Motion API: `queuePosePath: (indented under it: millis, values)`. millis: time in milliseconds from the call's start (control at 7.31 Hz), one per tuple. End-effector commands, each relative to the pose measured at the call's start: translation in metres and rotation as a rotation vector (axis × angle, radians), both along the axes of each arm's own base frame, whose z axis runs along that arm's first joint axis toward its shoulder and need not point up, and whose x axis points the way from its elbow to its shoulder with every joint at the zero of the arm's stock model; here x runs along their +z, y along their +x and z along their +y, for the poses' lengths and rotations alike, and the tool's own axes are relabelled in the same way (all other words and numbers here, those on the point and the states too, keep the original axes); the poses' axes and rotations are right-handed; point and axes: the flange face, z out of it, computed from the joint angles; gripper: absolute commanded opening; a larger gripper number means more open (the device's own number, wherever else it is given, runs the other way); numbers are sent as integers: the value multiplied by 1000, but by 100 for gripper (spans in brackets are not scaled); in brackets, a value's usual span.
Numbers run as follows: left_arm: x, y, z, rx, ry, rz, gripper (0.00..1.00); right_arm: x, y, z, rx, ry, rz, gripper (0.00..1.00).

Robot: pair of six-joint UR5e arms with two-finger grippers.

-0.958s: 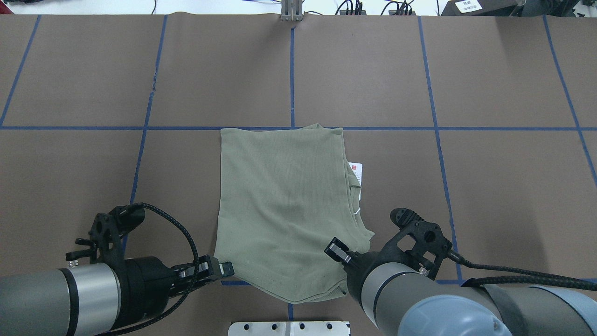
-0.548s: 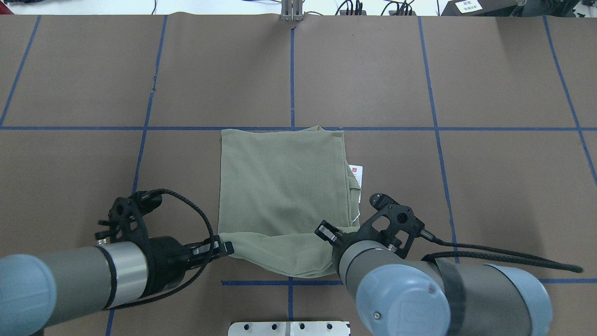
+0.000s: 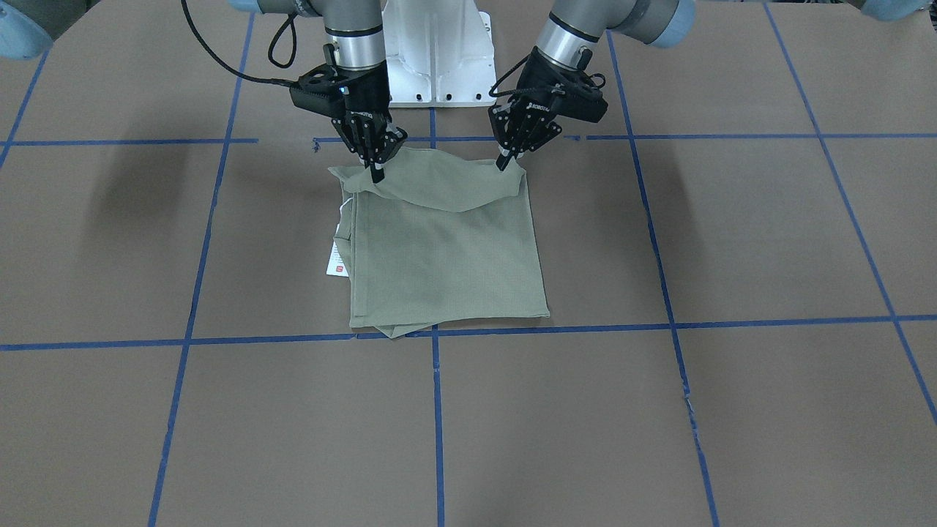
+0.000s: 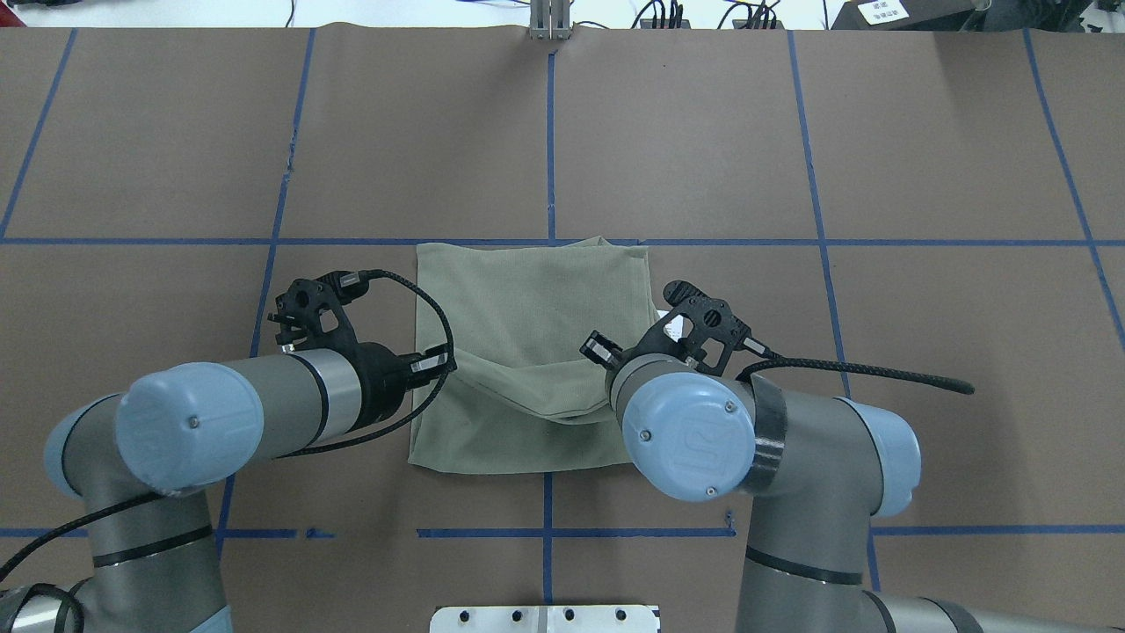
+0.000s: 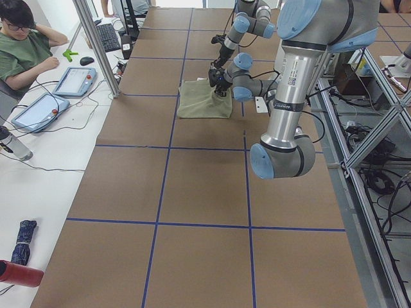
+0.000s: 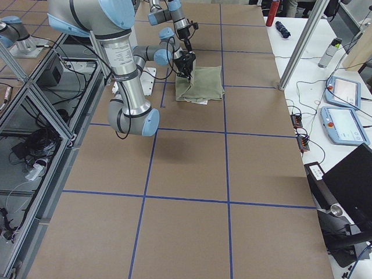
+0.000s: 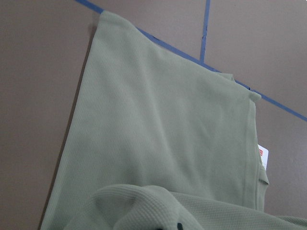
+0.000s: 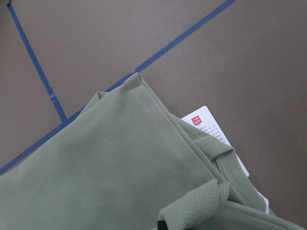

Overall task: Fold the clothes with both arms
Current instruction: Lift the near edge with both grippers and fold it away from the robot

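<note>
The sage-green shirt [image 3: 446,256] lies folded to a rectangle in the middle of the table, its white hang tag [image 3: 337,260] sticking out on my right side. My left gripper [image 3: 504,163] and right gripper [image 3: 375,173] are each shut on a corner of the shirt's near edge. They hold that edge raised over the lower layers, and it sags between them. In the overhead view the shirt [image 4: 527,299] shows the lifted flap partly doubled over, with the left gripper [image 4: 437,361] at its corner. The right gripper's fingers are hidden under its wrist there. Both wrist views show the shirt [image 7: 158,143] [image 8: 110,163] close below.
The white base pedestal [image 3: 438,66] stands at the robot's edge of the table. Blue tape lines [image 4: 550,132] grid the brown table cover. An operator [image 5: 26,48] sits at a side bench with tablets [image 5: 76,80] beyond the table's far edge.
Both grippers have moved away from the robot and downward, carrying the shirt's near edge with them. That edge now hangs folded over the shirt's middle.
</note>
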Motion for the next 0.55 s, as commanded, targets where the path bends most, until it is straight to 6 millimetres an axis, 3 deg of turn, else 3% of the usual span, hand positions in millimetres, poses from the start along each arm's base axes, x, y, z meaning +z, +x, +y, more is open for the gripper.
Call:
queuePosePath:
  millis: [0, 137, 411]
  values:
    - [9, 6, -48, -55, 19, -58, 0, -1, -17, -48, 17, -10, 6, 0]
    - [19, 17, -67, -68, 19, -93, 0, 11, -31, -72, 15, 13, 3, 0]
    - [39, 31, -80, -62, 33, -152, 0, 37, -42, -105, 16, 13, 31, 0]
